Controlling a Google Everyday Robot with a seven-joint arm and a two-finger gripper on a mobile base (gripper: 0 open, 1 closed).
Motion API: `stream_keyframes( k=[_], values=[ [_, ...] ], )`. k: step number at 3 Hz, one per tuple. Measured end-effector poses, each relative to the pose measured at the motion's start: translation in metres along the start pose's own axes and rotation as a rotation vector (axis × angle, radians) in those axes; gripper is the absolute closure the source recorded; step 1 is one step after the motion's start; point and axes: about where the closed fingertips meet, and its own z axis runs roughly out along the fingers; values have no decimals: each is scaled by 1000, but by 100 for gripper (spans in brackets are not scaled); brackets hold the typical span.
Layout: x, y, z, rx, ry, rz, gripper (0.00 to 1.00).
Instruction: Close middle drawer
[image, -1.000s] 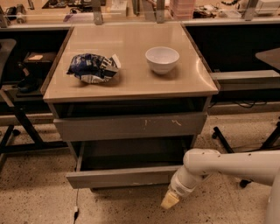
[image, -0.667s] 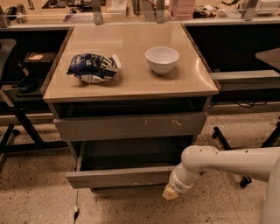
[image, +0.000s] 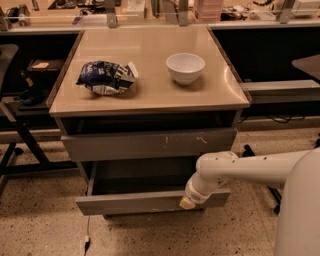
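The gripper (image: 187, 202) is at the right end of the middle drawer (image: 130, 204) front. I cannot tell how open it is. The drawer sticks out of the cabinet (image: 150, 100) — on the cabinet's top sit a white bowl (image: 185, 67) and a blue bag (image: 106, 77). A speckled floor (image: 40, 225) lies below.

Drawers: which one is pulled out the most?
The middle drawer, the plain-fronted one: it sticks far out, showing its inside. The scratched drawer above is out only a little. The gripper is at the middle drawer's front, near its right end.
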Motion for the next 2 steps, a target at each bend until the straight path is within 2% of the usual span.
stream_keyframes(
  k=[1, 2],
  values=[
    [-13, -14, 2, 30, 27, -21, 100],
    [-15, -13, 3, 30, 29, -23, 82]
  ],
)
